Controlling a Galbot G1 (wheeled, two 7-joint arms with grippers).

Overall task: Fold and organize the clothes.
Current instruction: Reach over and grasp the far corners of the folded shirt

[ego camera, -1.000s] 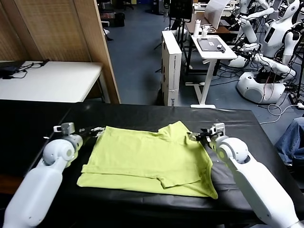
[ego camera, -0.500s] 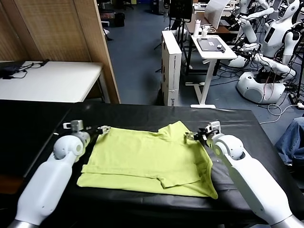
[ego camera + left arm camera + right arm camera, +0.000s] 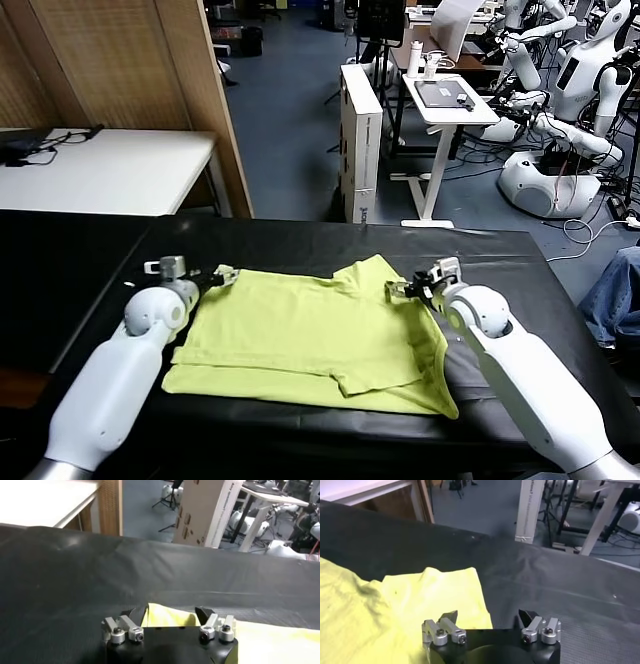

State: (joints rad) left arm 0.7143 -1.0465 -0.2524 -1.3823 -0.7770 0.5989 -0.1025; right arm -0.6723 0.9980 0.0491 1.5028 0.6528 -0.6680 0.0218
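My left gripper (image 3: pixel 222 273) stands spread at a corner of the lime-green thin-fabric T-shirt (image 3: pixel 310 335). My right gripper (image 3: pixel 397 291), at the shirt's sleeve, shows parted fingers; whether it grips I cannot tell. No writing is readable.

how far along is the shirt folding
Done: the T-shirt lies spread fairly flat on the black table; it is already folded over once. In hand: the left gripper sits open at the shirt's far left corner and the right gripper is closing, nearly shut, at its far right sleeve edge; neither has gripped. Left: the grasp, the remaining folds and the tidying.
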